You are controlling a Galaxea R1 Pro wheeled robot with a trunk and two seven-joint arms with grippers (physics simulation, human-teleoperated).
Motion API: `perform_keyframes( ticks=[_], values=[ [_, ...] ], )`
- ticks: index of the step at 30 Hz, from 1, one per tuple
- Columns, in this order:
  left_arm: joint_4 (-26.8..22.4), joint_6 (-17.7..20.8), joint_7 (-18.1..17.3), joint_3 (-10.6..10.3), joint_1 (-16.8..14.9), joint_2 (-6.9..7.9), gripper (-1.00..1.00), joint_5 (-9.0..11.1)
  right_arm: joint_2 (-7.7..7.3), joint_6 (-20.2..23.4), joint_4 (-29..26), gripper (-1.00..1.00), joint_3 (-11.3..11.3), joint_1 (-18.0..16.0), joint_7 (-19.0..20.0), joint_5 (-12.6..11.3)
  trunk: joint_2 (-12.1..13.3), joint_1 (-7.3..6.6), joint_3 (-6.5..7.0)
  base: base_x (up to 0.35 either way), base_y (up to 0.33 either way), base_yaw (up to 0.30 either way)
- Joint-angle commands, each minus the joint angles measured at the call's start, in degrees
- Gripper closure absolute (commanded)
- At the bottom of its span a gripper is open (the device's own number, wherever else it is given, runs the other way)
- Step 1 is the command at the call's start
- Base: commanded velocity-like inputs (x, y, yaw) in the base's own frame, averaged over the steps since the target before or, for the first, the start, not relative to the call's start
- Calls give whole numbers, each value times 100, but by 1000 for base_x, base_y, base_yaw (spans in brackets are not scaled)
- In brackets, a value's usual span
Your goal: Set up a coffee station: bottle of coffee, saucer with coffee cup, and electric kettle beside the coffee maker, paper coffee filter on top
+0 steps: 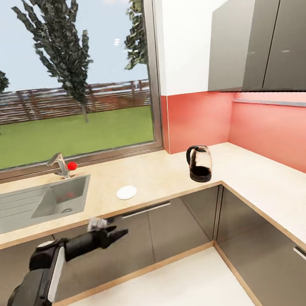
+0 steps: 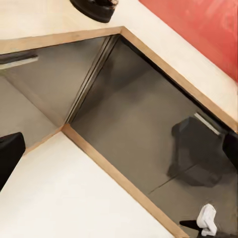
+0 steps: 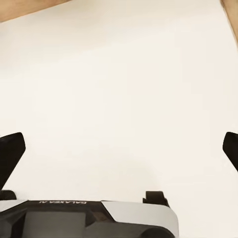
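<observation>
**Left gripper empty, station half laid out**

The left gripper was the story here: the whitish piece on top was part of the gripper itself (image 1: 118, 232), low in front of the grey cabinet fronts (image 1: 179, 225) and below the table (image 1: 159, 171) edge. The left wrist view had the two fingertips (image 2: 10, 154) at opposite edges, so the jaws read as apart, with nothing between them. A small white piece (image 2: 208, 220) showed near the glossy cabinet door there too; part of the right gripper, beside its black finger.

Up on the table, the saucer (image 1: 126, 192) lay flat and bare, between the sink (image 1: 17, 205) and the kettle (image 1: 200, 163). The kettle stood upright near the inner corner, well apart from the saucer. The right gripper (image 3: 119, 148) hung over pale floor (image 3: 119, 74), jaws wide apart and holding nothing.

My read: no filter was being carried yet, with the robot turned toward the corner run of the table. The next move called for bringing the coffee maker into view and lifting the left arm clear of the table edge.
</observation>
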Motion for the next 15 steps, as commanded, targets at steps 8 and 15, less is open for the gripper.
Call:
perform_keyframes(
  ticks=[8, 15],
  values=[
    [-2, 1073, -329, 45, -957, 2, -100, -6, 307, -28, 7, -100, -52, -5, -31, 870, -13, 3, -14, 0, 0, 0],
    [510, 1346, -195, 864, -2089, 1081, -100, -107, 675, -29, -1699, -100, -32, -7, 710, 1324, -13, 3, -14, 0, 0, 0]
  ],
)
